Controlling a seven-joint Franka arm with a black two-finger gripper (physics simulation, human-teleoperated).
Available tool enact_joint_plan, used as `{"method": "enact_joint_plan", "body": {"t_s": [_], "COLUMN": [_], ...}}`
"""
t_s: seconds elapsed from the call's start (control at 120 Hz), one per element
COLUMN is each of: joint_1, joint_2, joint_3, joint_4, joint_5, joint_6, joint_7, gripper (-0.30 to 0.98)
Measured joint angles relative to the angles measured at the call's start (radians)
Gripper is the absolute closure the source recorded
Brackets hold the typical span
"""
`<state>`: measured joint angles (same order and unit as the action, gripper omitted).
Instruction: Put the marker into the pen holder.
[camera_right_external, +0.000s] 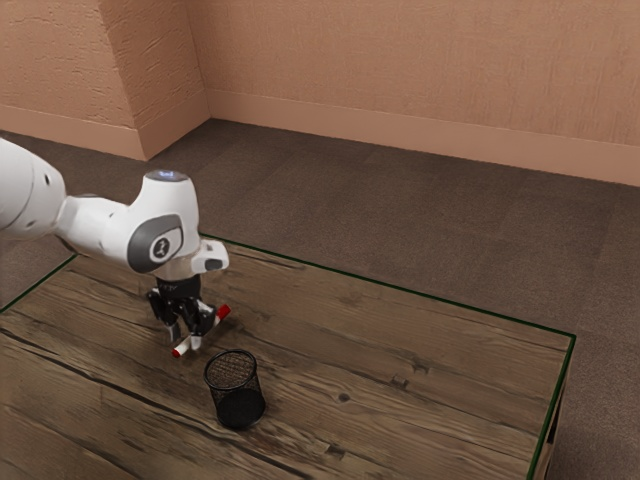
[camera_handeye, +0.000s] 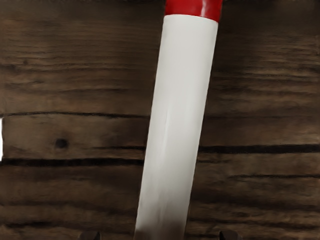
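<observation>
While your gripper (camera_right_external: 185, 338) straddles the marker (camera_handeye: 177, 115): marker lies flat on the wooden table (camera_right_external: 400, 340), white body, red at both ends; not in the pen holder (camera_right_external: 240, 408).
Gripper opening: wide; dark fingertips (camera_handeye: 90, 235) at the wrist view's lower edge, one on each side of the marker, gap visible both sides.
Gripper contact: nothing held; touch with the wood, can't tell.
Pen holder: black mesh, upright, just beside the marker.
Marker risk, slant: body runs a bit askew between your fingers; close like that and it may twist or roll before it seats.
Marker risk, height: close too high and the pads may slide off the round barrel; too low and they may scrape the wood.
Pen holder risk: it's near, so a low sideways swing could knock it over; lift first.
Rim risk: marker carried level would likely bridge the mouth; you'll need it tipped end-down.
Next step, judged: square up, close, check grip, raise.
</observation>
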<state>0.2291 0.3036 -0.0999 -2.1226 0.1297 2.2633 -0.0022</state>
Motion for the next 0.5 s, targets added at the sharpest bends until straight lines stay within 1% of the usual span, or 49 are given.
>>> {"method": "enact_joint_plan", "body": {"t_s": [0.083,0.175,0.358,0.5], "joint_1": [0.005,0.016,0.015,0.011], "joint_2": [-0.002,-0.025,-0.032,-0.034], "joint_3": [-0.002,-0.003,-0.003,-0.003], "joint_4": [-0.010,-0.070,-0.095,-0.091], "joint_5": [0.020,0.031,0.041,0.046], "joint_6": [0.045,0.103,0.164,0.181], "joint_7": [0.026,0.053,0.096,0.115], "gripper": [0.52,0.59,0.67,0.70]}}
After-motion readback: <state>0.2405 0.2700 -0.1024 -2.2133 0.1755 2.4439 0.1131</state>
